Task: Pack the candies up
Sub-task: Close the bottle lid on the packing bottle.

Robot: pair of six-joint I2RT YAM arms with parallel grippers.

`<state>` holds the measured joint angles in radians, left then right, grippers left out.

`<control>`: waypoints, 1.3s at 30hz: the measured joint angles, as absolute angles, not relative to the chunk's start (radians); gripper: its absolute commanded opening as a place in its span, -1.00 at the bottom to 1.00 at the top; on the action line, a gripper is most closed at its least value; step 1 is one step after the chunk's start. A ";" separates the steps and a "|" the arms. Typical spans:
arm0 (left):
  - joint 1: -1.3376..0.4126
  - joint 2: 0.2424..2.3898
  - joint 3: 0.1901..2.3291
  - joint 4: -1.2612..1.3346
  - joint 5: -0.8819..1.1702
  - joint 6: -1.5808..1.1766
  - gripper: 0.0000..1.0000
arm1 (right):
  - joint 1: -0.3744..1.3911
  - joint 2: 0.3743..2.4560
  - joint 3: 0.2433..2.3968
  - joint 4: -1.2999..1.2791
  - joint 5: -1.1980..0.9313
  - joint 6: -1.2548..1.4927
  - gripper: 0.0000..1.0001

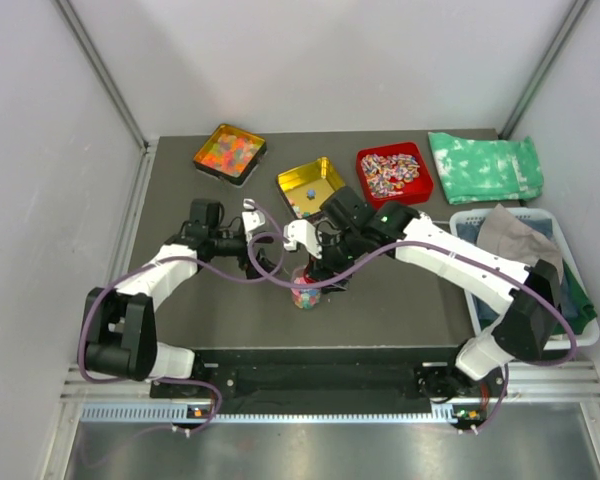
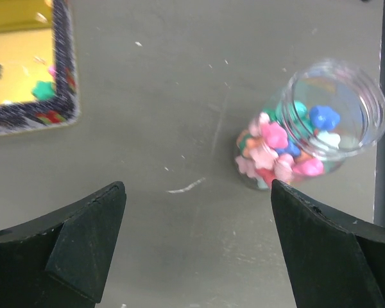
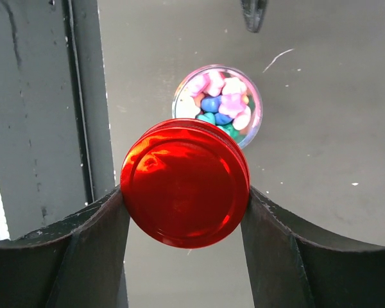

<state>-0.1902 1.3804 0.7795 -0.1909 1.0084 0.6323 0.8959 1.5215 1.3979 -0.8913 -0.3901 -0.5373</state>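
Observation:
A small clear jar [image 1: 303, 294] stands near the table's front middle, filled with pink, blue and green candies [image 2: 274, 142]. Its mouth [image 2: 339, 106] is uncovered. My right gripper [image 3: 185, 192] hovers just above and beside the jar [image 3: 218, 102], shut on a red round lid [image 3: 185, 183] held flat between its fingers. To the jar's left, my left gripper [image 2: 199, 215] is open and holds nothing, its right finger [image 2: 321, 250] close to the jar's base. A few candies [image 1: 302, 197] lie in the yellow tray [image 1: 325, 172].
Behind the arms sit a black tray of orange gummies [image 1: 229, 152], the yellow tray's corner [image 2: 67, 96] and a red tray of striped sweets [image 1: 394, 172]. A green cloth [image 1: 485, 167] lies back right. A white basket [image 1: 470, 222] with cloths stands at the right.

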 measured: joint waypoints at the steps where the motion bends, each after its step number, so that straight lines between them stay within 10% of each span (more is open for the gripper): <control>1: -0.190 1.377 0.765 -0.189 1.008 0.640 0.98 | 0.896 1.530 1.402 -0.896 -0.392 -0.537 -0.15; 39: -0.455 1.290 0.567 0.005 0.979 0.719 0.98 | 0.896 1.670 1.468 -0.841 -0.435 -0.484 -0.12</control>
